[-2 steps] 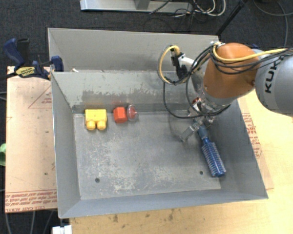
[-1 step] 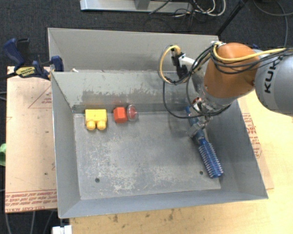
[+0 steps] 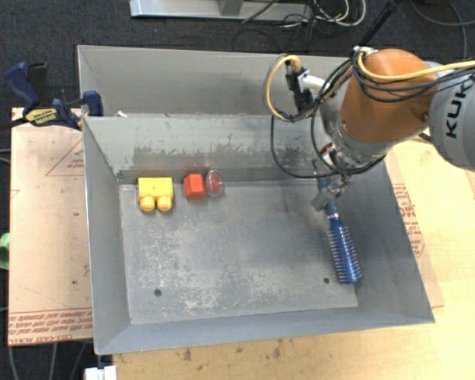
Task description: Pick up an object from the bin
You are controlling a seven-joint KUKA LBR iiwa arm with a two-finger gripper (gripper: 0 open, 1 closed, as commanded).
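Jaws over upper end of blue brush point(image 3: 344, 252); how far open, cannot tell. Likely risk: gripped at that end, brush tilts and slips out on lifting.

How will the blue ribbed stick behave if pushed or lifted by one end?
The blue stick looks long and round, so it may roll if pushed. Lifted by its handle end, it would probably hang tilted.

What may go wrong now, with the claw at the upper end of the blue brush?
The claw is at the very end of the brush, so the long brush may tip or slip out on lifting. The brush lies near the bin's wall; the claw might strike it.
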